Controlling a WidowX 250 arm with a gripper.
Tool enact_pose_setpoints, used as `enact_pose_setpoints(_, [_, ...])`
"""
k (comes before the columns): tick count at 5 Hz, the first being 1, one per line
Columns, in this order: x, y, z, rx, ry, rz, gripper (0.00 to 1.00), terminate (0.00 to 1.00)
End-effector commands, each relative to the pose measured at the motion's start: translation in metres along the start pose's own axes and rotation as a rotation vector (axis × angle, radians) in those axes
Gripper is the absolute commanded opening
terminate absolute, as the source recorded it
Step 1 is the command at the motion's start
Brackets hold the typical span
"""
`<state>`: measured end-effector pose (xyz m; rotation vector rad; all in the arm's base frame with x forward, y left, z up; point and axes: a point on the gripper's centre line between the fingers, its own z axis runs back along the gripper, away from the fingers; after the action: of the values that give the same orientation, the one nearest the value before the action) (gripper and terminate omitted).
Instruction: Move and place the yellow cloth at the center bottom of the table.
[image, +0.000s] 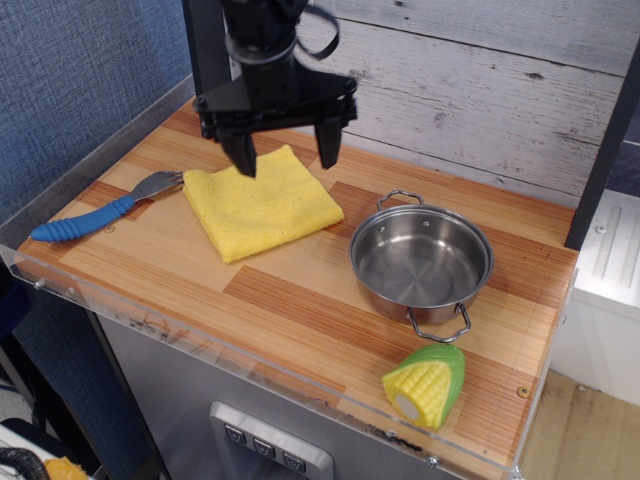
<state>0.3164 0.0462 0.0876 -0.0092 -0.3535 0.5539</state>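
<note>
cloth (262, 203): bright yellow, folded sq, flat | claw (284, 154) spread above

A whitewashed plank wall (470, 70) runs behind the pincer (283, 152). Blue textured wallpaper (70, 80) covers the left. Pale wood floor (585, 430) shows far lower right.

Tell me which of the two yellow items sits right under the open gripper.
The yellow cloth, lying flat at the table's back left beneath the gripper. The toy corn lies far off, at the front right edge.
</note>
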Motion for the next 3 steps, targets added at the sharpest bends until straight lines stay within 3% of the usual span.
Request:
enact_pose_setpoints(1, [0.020,0.025,-0.018,0.044,-0.038,0.061,1.00,0.00])
enact_pose_setpoints(3, [0.024,0.030,-0.047,0.080,-0.010,0.087,1.00,0.00])
